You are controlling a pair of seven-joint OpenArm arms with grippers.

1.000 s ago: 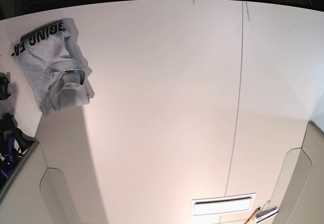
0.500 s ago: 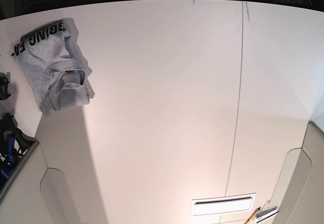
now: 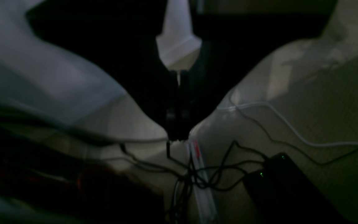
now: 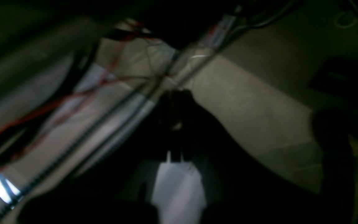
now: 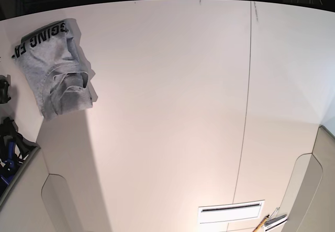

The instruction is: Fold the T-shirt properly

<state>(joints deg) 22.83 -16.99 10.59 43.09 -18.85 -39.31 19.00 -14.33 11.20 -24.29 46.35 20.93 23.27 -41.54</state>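
The heather-grey T-shirt (image 5: pixel 55 69) lies in a folded bundle at the far left corner of the white table (image 5: pixel 172 111). Black lettering (image 5: pixel 39 38) shows along its top edge and the neck opening faces up. No gripper is over the table in the base view. In the left wrist view my left gripper (image 3: pixel 178 137) is a dark silhouette with its jaws together, empty, above a floor with cables. In the right wrist view my right gripper (image 4: pixel 177 93) is also dark, with its jaws together and nothing in them. The T-shirt shows in neither wrist view.
A thin seam (image 5: pixel 246 111) runs down the table right of centre. Black gear (image 5: pixel 10 143) sits at the table's left edge. A white slotted plate (image 5: pixel 230 211) lies near the front. Tangled black cables (image 3: pixel 216 174) and a black box (image 3: pixel 284 183) lie below the left gripper.
Small white parts have come into sight along the top edge of the base view. The T-shirt has not moved.
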